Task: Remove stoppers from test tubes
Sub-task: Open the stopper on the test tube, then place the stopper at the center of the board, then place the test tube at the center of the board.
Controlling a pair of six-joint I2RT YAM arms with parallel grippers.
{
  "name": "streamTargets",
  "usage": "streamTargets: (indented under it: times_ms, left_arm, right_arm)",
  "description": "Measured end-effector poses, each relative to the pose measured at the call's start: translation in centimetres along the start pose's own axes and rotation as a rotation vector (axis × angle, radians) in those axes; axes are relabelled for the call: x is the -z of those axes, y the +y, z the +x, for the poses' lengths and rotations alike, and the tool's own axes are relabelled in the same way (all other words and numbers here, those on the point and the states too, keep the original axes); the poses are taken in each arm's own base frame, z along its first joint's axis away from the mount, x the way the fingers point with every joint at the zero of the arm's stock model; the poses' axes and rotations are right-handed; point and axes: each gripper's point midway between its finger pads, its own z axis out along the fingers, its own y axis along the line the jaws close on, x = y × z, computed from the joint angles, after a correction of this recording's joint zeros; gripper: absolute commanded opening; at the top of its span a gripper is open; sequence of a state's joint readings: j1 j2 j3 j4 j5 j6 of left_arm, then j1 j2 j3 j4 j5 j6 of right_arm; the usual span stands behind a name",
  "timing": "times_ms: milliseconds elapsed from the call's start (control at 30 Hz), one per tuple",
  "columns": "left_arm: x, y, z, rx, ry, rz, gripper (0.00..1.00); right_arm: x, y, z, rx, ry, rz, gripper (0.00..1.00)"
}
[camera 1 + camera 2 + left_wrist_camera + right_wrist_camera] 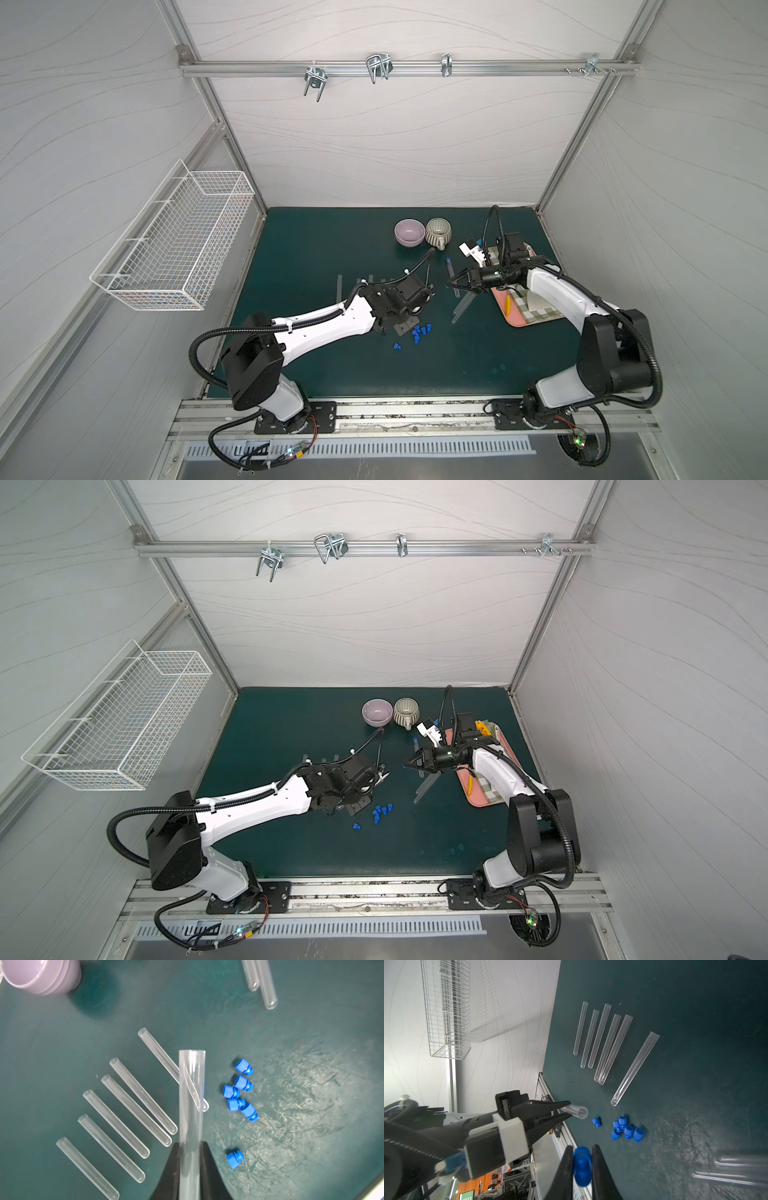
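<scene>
Six bright blue stoppers (419, 331) lie loose on the dark green counter (311, 257), five in a little heap and one a bit apart. Each is a short round plug of smooth plastic, fat at one end and thinner with ridges at the other. In both top views they sit at about 6 o'clock from the left claw (190, 1144).

One more stopper (582, 1165) is pinched tight between the two black fingers of the right claw (582, 1147). This claw is at about 3 o'clock from the left claw.

The left claw is closed on a test tube (192, 1095). That tube is long, thin and see-through. Its mouth is open and it points toward the right claw.

Six bare tubes (599, 1035) lie flat at about 9 o'clock from the left claw. They lie side by side like fence sticks, each with a round bottom and an open top. Two more tubes (268, 985) lie together near the right claw.

The counter looks scratched and dull by the stoppers. A purple bowl (409, 232) and a striped mug (439, 230) stand side by side at about 12 o'clock from the left claw.
</scene>
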State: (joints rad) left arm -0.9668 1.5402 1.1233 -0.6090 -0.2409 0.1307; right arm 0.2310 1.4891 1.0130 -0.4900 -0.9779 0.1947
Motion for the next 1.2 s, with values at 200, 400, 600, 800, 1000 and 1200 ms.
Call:
streamTargets:
  times_ms: [200, 400, 600, 800, 1000, 1200]
  left_arm:
    - [0.0, 0.3, 0.1, 0.033, 0.003, -0.001, 0.05]
    - [0.3, 2.6, 0.3, 0.190, -0.006, 0.019, 0.05]
    - [0.7, 6.7, 1.1, 0.415, -0.015, 0.009, 0.07]
    - [0.4, 10.9, 3.2, 0.649, 0.018, -0.025, 0.07]
    - [0.0, 14.4, 5.7, 0.825, 0.052, -0.079, 0.08]
    - [-2.3, 15.9, 8.1, 0.905, 0.161, -0.116, 0.08]
  right_arm:
    - [0.1, -0.8, 0.1, 0.001, 0.001, 0.037, 0.03]
    - [-2.2, -3.7, 2.3, -0.019, 0.108, 0.161, 0.03]
    - [-5.0, -6.0, 5.1, 0.001, 0.267, 0.296, 0.04]
    - [-5.7, -7.4, 6.9, 0.024, 0.361, 0.399, 0.05]
    - [-6.1, -8.8, 8.4, 0.031, 0.442, 0.469, 0.05]
    - [-6.7, -9.8, 9.9, 0.036, 0.511, 0.513, 0.06]
